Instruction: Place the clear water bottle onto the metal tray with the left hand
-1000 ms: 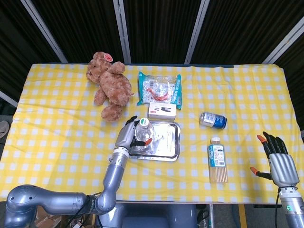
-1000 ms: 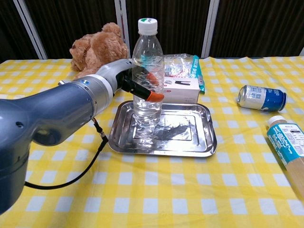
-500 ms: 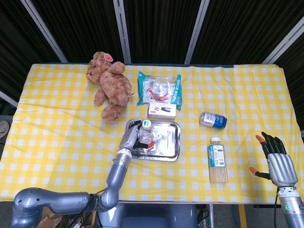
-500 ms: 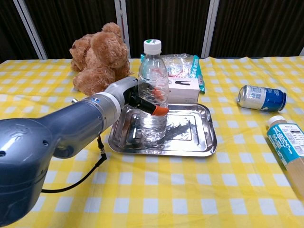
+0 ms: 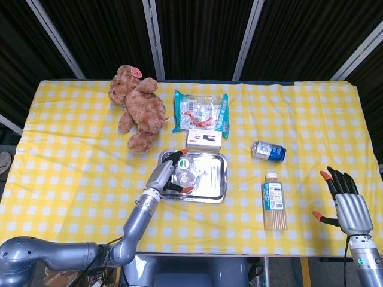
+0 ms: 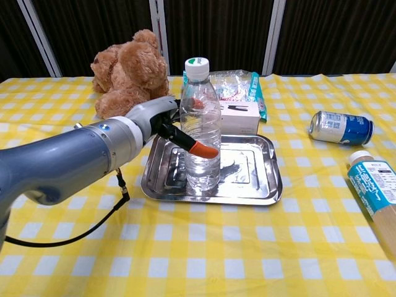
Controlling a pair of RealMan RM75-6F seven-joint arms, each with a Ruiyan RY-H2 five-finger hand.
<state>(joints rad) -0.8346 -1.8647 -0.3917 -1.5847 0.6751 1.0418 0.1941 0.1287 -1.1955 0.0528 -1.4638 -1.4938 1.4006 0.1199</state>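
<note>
The clear water bottle (image 6: 201, 136) with a white cap stands upright on the left half of the metal tray (image 6: 247, 185). From above, the bottle (image 5: 184, 172) is inside the tray (image 5: 212, 186). My left hand (image 6: 162, 120) reaches in from the left. Its fingers (image 6: 199, 149) are spread around the bottle, one in front and others behind, and the grip looks loosened. In the head view the left hand (image 5: 166, 174) brackets the bottle with its fingertips wide apart. My right hand (image 5: 347, 203) hovers at the table's right front corner, fingers extended, holding nothing.
A brown teddy bear (image 5: 139, 107) lies behind and left of the tray. A snack bag (image 5: 201, 112) and a white box (image 5: 204, 139) sit just behind it. A blue can (image 5: 268, 150) and a lying bottle with tan contents (image 5: 274, 205) are to the right.
The left hand lowered the bottle from above the tray until it stood on it. The fingers have since spread wider and the hand has stayed around the bottle. The right hand barely moved.
</note>
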